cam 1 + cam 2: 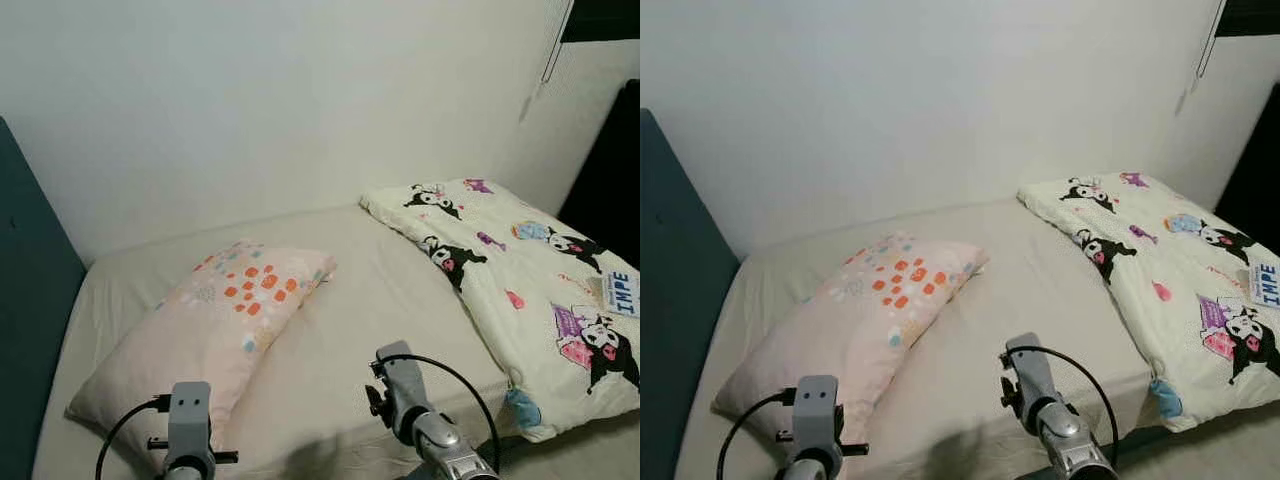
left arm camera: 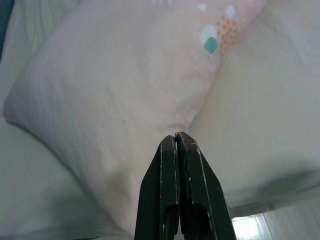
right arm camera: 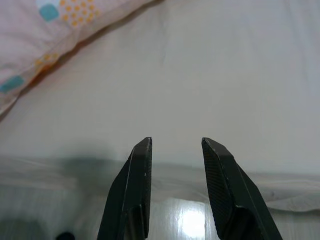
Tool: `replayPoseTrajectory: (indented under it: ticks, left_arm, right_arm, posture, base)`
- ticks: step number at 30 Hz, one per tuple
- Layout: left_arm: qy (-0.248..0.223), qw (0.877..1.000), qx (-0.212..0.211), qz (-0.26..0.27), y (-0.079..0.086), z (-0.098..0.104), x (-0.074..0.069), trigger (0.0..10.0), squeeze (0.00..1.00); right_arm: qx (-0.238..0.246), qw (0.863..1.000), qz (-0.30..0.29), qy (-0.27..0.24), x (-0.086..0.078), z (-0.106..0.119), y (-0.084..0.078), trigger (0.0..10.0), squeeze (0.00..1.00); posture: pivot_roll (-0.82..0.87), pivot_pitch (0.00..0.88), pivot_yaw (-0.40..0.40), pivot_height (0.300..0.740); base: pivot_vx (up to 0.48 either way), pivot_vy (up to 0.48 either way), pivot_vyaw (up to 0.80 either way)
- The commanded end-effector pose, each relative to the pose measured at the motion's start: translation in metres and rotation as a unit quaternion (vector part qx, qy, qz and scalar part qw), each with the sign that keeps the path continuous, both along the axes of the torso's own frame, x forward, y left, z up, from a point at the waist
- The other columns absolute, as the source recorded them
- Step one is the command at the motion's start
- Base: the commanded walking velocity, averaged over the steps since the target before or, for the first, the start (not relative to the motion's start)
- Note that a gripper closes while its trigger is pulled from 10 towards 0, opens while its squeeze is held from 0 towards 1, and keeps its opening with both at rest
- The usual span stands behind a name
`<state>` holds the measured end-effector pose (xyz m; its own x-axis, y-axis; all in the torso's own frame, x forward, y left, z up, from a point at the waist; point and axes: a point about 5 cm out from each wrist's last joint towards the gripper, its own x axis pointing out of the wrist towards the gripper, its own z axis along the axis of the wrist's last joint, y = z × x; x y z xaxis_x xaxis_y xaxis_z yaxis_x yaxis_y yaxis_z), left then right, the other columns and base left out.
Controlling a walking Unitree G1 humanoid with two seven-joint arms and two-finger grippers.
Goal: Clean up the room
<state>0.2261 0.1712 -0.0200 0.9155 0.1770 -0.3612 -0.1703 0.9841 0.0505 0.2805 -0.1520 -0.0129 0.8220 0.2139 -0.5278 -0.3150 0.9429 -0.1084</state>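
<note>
Left hand pressed closed over the pink pillow, right hand parted above the bed

We record the pillow as pale pink, printed with orange, teal and white spots. The bed carries a plain cream sheet. The quilt is cream-white with black-and-white cartoon figures and pink, purple and blue accents. The headboard is dark teal, the wall off-white. Both arms are silver; the left tool and right tool have black fingers.
</note>
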Motion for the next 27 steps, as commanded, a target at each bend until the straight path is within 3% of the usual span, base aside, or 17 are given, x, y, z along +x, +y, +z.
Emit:
replayPoseTrajectory:
  ticks: [1, 5, 13, 27]
  left_arm:
    - [-0.031, 0.999, -0.006, 0.005, 0.005, 0.01, 0.001, 10.0, 0.0]
    - [-0.031, 0.999, 0.007, -0.005, 0.008, 0.013, -0.001, 10.0, 0.0]
    - [-0.033, 0.999, 0.014, 0.003, 0.013, 0.014, -0.003, 10.0, 0.0]
    - [-0.046, 0.999, 0.019, -0.01, 0.002, 0.023, -0.002, 10.0, 0.0]
  right_arm:
    - [0.011, 1.0, 0.0, 0.007, 0.002, 0.001, 0.006, 10.0, 0.0]
    - [0.059, 0.998, -0.006, -0.028, 0.01, 0.013, 0.016, 10.0, 0.0]
    - [0.067, 0.996, -0.038, -0.048, 0.014, 0.018, 0.013, 10.0, 0.0]
    - [0.052, 0.995, -0.02, -0.085, 0.013, 0.023, 0.019, 10.0, 0.0]
  posture:
    - [-0.07, 0.0, -0.001, 0.738]
    - [-0.07, 0.0, 0.005, 0.738]
    - [-0.08, 0.0, 0.004, 0.738]
    - [-0.08, 0.0, 0.005, 0.738]
  base:
    - [0.0, 0.0, 0.0]
    - [0.0, 0.0, 0.0]
    - [0.0, 0.0, 0.0]
    - [0.0, 0.0, 0.0]
